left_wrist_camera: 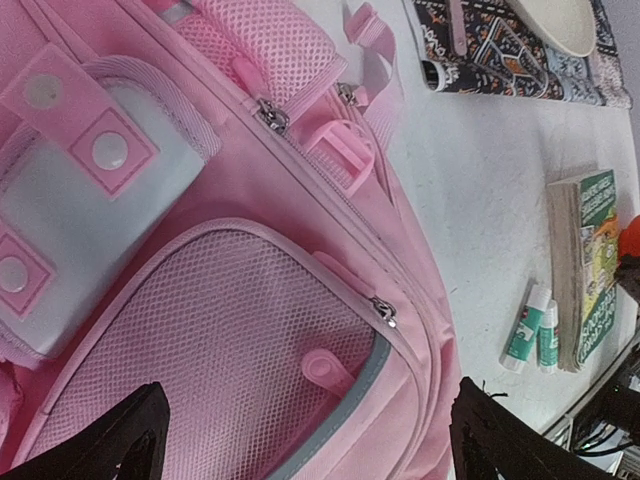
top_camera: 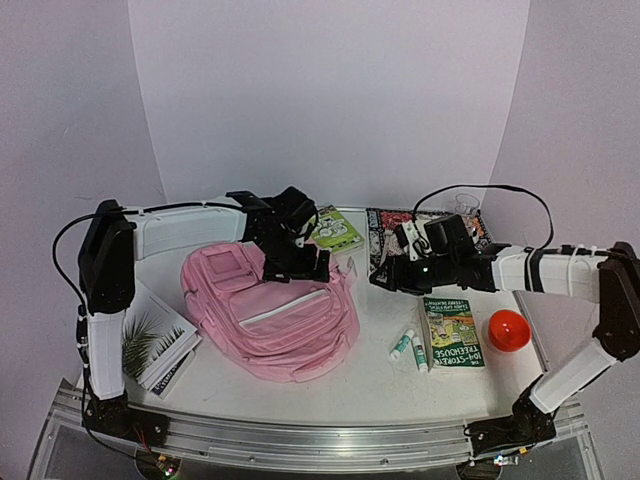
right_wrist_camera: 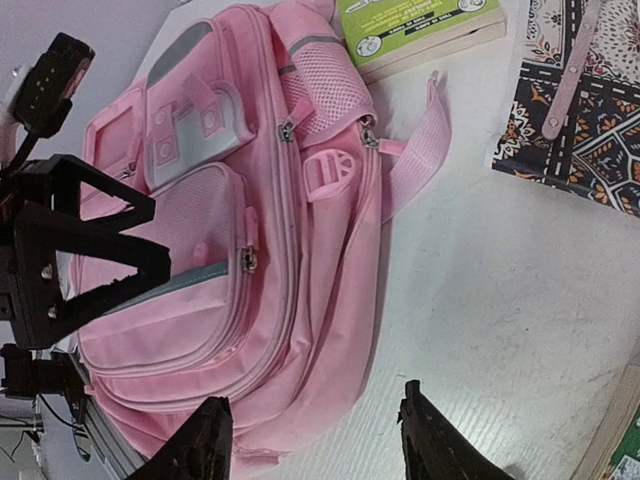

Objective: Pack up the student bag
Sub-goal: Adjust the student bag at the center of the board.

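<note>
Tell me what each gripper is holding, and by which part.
Nothing is held: the left gripper and the right gripper are both open and empty.

Overhead view faces down; both wrist views, close, share the student bag (right_wrist_camera: 320, 300)

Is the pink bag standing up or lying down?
Lying down. The bag rests flat on the table, with its zipped front facing up toward the top camera.
</note>
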`<move>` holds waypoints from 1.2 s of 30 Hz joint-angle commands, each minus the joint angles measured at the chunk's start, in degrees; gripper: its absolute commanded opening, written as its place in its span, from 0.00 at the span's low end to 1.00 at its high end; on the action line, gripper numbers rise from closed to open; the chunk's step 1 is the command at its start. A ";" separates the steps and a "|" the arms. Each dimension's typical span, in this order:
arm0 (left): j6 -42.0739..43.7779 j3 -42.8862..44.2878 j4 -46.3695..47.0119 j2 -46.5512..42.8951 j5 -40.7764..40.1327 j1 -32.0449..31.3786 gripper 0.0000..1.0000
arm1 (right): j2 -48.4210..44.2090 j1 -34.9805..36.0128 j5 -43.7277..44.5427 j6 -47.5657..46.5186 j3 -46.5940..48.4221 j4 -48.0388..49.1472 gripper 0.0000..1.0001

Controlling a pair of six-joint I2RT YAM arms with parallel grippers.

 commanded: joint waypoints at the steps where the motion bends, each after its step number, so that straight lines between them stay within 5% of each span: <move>1: 1.10 6.20 -4.25 3.69 -4.79 -0.52 1.00 | 5.51 -1.74 -2.54 -4.10 6.41 -1.42 0.59; 14: -2.01 0.19 -8.29 3.74 -13.03 -1.12 0.99 | 23.48 -1.65 -10.24 -2.53 22.46 -0.28 0.58; 36: -7.58 -16.53 4.78 -7.67 -8.44 -1.03 0.99 | 39.49 0.04 -20.50 5.19 29.25 7.83 0.54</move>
